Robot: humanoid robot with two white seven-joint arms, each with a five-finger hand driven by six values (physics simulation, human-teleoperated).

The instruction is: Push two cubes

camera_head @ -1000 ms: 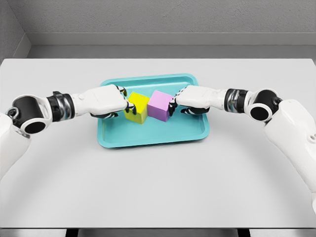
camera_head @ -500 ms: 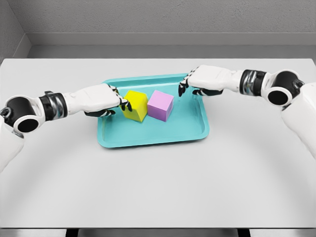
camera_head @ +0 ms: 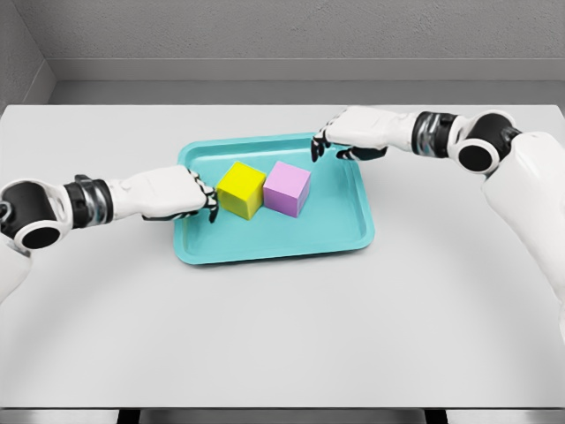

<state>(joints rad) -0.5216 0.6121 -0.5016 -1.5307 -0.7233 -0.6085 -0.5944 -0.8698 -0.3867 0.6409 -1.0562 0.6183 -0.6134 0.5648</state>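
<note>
A yellow cube [camera_head: 241,188] and a pink cube [camera_head: 288,187] stand side by side, touching, inside a teal tray [camera_head: 274,238] on the table. My left hand [camera_head: 203,196] hovers over the tray's left rim, a short gap left of the yellow cube, fingers curled and holding nothing. My right hand [camera_head: 323,143] is raised above the tray's far right corner, clear of the pink cube, fingers curled downward and empty.
The tray sits mid-table on a light grey tabletop [camera_head: 282,336]. A grey wall [camera_head: 282,35] runs behind the table's far edge.
Both hands have drawn away from the cubes: the left slid back left to the tray rim, the right lifted and moved to the far corner. The cubes now rest together.
</note>
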